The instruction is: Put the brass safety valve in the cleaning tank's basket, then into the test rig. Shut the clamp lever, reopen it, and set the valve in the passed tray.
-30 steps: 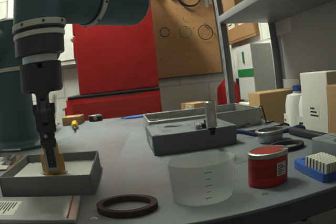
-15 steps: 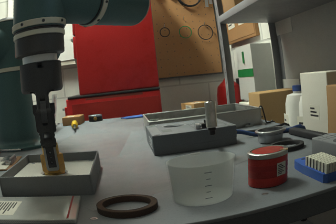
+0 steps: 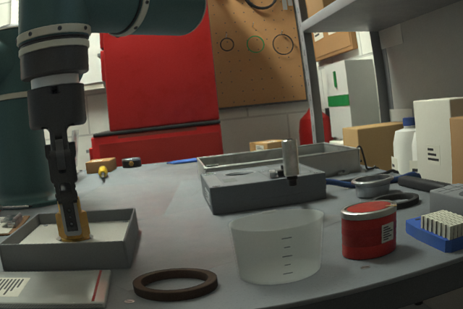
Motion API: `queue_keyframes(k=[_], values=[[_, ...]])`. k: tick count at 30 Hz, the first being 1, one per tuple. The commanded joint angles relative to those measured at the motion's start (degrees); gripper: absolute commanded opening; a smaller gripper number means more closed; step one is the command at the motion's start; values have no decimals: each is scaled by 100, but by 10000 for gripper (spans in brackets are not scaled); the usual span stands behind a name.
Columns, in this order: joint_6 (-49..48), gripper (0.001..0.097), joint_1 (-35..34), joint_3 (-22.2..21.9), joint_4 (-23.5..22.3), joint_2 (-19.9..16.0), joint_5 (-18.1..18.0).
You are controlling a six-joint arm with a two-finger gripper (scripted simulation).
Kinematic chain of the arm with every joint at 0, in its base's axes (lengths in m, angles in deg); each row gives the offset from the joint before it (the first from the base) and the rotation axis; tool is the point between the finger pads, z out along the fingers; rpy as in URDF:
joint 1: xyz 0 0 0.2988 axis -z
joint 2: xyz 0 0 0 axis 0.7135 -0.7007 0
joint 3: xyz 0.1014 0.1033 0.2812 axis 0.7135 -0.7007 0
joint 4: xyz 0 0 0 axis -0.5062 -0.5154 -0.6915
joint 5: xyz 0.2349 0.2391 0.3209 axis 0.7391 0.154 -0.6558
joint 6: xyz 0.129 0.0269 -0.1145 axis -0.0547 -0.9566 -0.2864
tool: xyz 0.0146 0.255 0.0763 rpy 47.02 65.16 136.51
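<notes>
The brass safety valve (image 3: 73, 225) is partly hidden behind the near finger of my gripper (image 3: 71, 223), which is closed around it. The valve stands upright on the floor of a shallow grey tray (image 3: 73, 238) at the near left of the bench. The test rig (image 3: 261, 186) is a grey block in the middle of the bench, with a round socket (image 3: 239, 173) in its top. Its clamp lever (image 3: 290, 160) stands upright beside the socket. A long grey tank (image 3: 321, 156) sits just behind the rig; its inside is out of sight.
The tray's low walls stand well clear of the valve. A dark rubber ring (image 3: 175, 283) and a translucent measuring cup (image 3: 278, 245) lie near the front edge. A red tin (image 3: 368, 229), a metal bowl (image 3: 372, 185) and a blue rack (image 3: 437, 229) crowd the right side.
</notes>
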Motion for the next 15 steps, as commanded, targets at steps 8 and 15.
queue_keyframes(k=[8, 15], values=[[0, 155, 0, -1, -1, -1, 2], [0, 295, 0, -1, -1, -1, 2]])
